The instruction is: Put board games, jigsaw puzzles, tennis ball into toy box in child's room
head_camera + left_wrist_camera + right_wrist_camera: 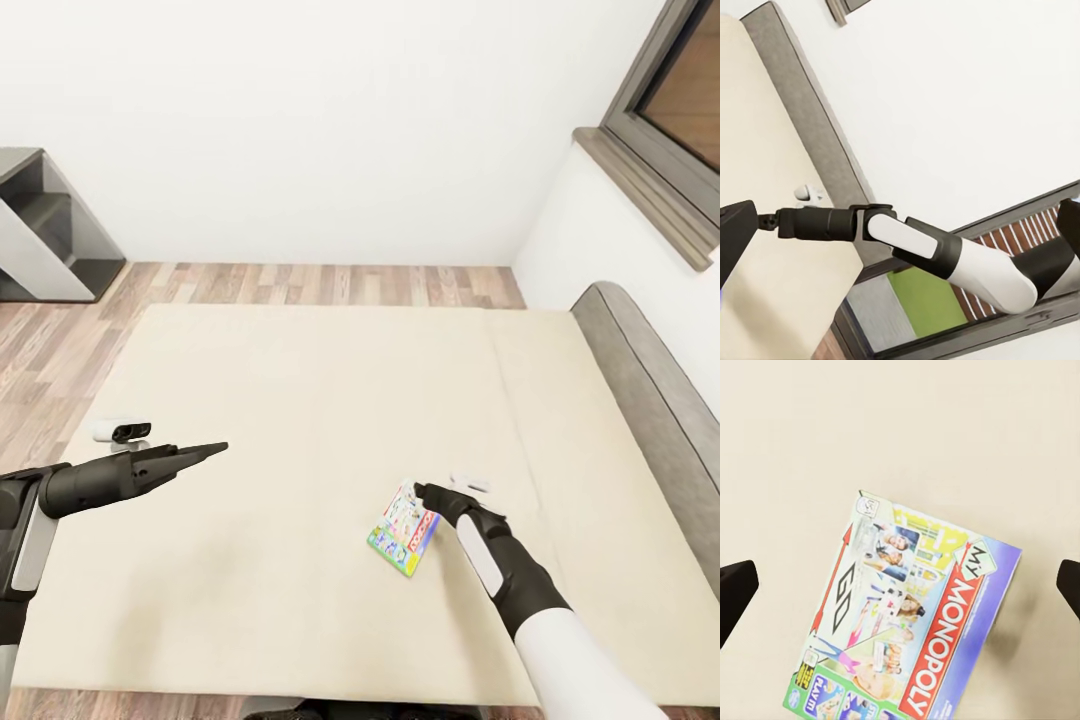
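Item: colourful pale flat "Monopoly" game box (403, 528), lying on the plain beige mattress of the low grey-framed bed (300, 420), at 5 o'clock in my head view. My right pincer (425, 492) is hovering just above it, jaws spread wide. My left pincer (215, 449) is pointing toward 3 o'clock; I cannot tell its state.

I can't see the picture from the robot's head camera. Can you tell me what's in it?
A colourful Monopoly box lies flat on a big beige bed, and the robot's right gripper hovers at the box's edge. The left gripper points out over the bed's other side. Behind are wood floor and white walls.
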Controlling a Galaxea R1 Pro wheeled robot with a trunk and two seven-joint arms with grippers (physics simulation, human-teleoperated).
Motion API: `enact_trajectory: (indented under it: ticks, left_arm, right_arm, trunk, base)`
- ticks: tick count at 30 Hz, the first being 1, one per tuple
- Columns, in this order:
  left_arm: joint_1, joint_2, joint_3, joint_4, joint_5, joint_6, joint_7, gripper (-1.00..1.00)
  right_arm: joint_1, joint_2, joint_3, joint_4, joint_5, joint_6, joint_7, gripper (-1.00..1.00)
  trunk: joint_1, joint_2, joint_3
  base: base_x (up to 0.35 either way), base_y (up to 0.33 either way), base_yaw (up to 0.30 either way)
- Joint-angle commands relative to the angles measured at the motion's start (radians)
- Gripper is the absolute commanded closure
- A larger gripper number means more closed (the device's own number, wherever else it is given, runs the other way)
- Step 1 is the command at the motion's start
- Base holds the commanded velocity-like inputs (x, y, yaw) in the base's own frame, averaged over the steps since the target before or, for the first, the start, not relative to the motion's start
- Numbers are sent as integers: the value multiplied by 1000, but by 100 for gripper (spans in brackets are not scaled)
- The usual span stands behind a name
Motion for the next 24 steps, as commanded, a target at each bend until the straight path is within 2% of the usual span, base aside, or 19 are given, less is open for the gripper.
enact_trajectory:
  ticks: [1, 14, 24]
  left_arm:
    - [0, 0, 0, 0, -2, 11, -4, -100]
    - [0, 0, -1, 1, -5, 11, -4, -100]
    - [0, 0, -2, 1, -5, 11, -4, -100]
  right_arm:
    - [-1, 0, 7, -2, -10, 3, -10, -100]
    - [-2, -1, 14, -2, -11, 2, -10, -100]
    - [-2, -1, 14, -2, -11, 2, -10, -100]
  trunk:
    - [0, -1, -3]
    - [0, -1, -24]
    - [0, -1, -30]
  base:
    - [0, 0, 0]
    - [0, 0, 0]
    - [0, 0, 0]
